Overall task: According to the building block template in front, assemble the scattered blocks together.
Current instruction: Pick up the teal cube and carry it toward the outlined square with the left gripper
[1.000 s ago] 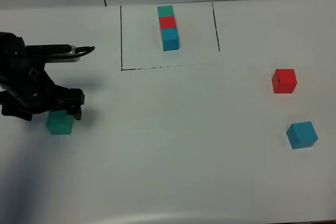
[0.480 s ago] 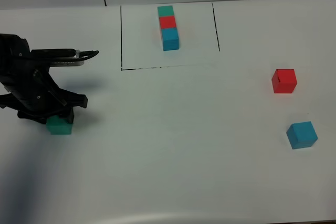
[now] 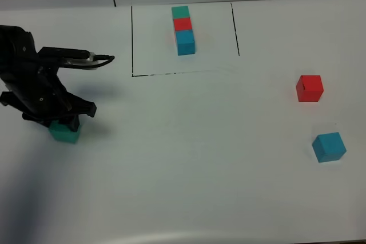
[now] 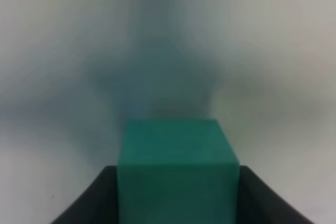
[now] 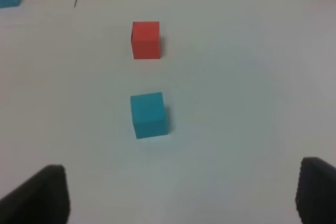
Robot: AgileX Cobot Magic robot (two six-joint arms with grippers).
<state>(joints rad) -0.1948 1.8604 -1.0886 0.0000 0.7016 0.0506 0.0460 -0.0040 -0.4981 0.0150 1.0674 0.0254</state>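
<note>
Altogether three scattered blocks (image 3: 309, 88), one template (image 3: 183, 25).

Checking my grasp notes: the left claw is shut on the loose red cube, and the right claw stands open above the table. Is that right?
Not quite. The left claw is shut on the loose teal-green cube, not the red cube, which lies free on the table; the left wrist view shows it. The right claw does stand open above the table.
</note>
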